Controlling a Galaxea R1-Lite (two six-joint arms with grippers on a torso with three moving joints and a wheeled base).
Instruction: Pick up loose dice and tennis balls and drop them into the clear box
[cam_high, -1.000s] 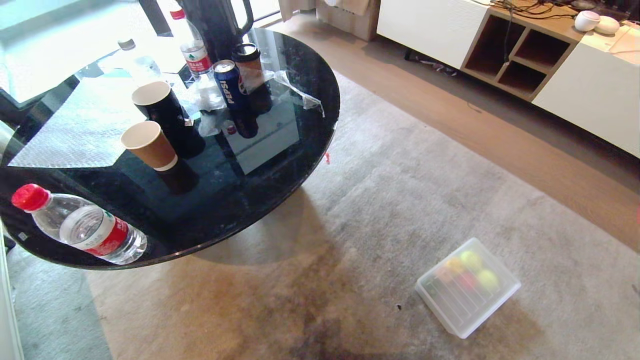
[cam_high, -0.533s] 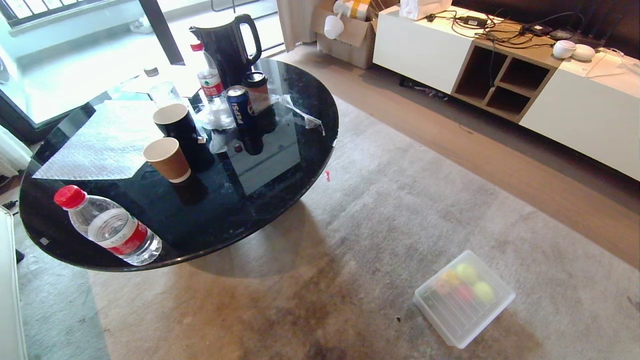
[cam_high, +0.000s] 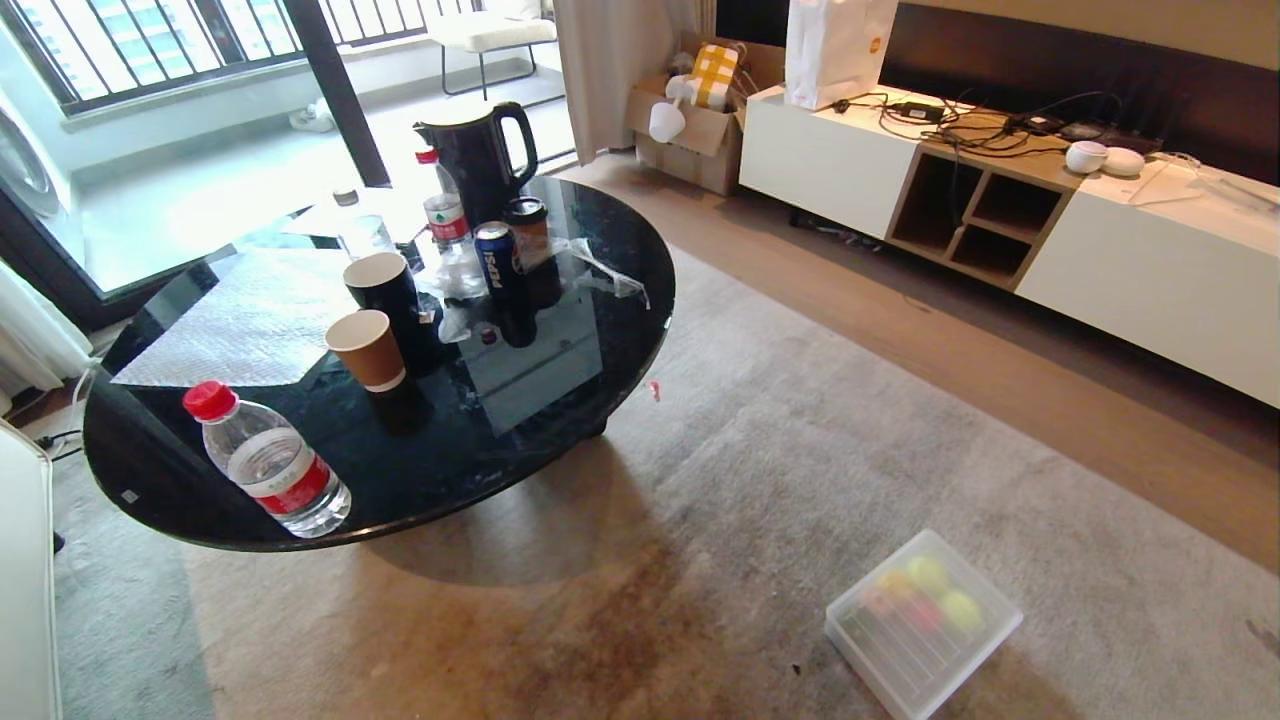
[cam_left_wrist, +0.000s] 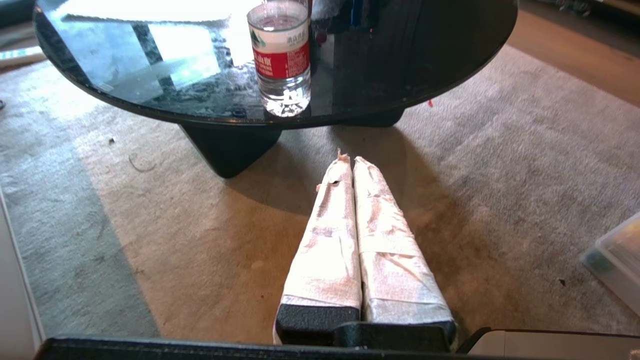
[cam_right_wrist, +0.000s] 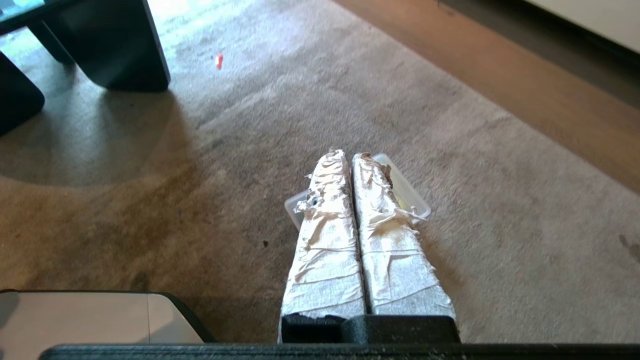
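The clear box (cam_high: 868, 664) sits on the carpet at the lower right of the head view, with a ribbed translucent lid (cam_high: 905, 645) on top. Two yellow-green tennis balls (cam_high: 928, 572) and blurred red and yellow dice (cam_high: 922, 608) show through the lid. Neither arm is in the head view. My left gripper (cam_left_wrist: 352, 160) is shut and empty over bare carpet; the box's corner (cam_left_wrist: 617, 260) lies off to its side. My right gripper (cam_right_wrist: 348, 155) is also shut and empty, and the clear box (cam_right_wrist: 412, 195) lies on the carpet beyond its fingertips, partly hidden by them.
A round black glass table (cam_high: 620, 330) stands to the left with a water bottle (cam_high: 270, 465), paper cups (cam_high: 368, 350), a Pepsi can (cam_high: 494, 256) and a kettle (cam_high: 478, 160). A white TV cabinet (cam_high: 1150, 260) lines the far right. A small red scrap (cam_high: 654, 390) lies on the carpet.
The whole head view has shifted down and now takes in more of the room's far side, so the camera has tilted up. Box, table and its items kept their places.
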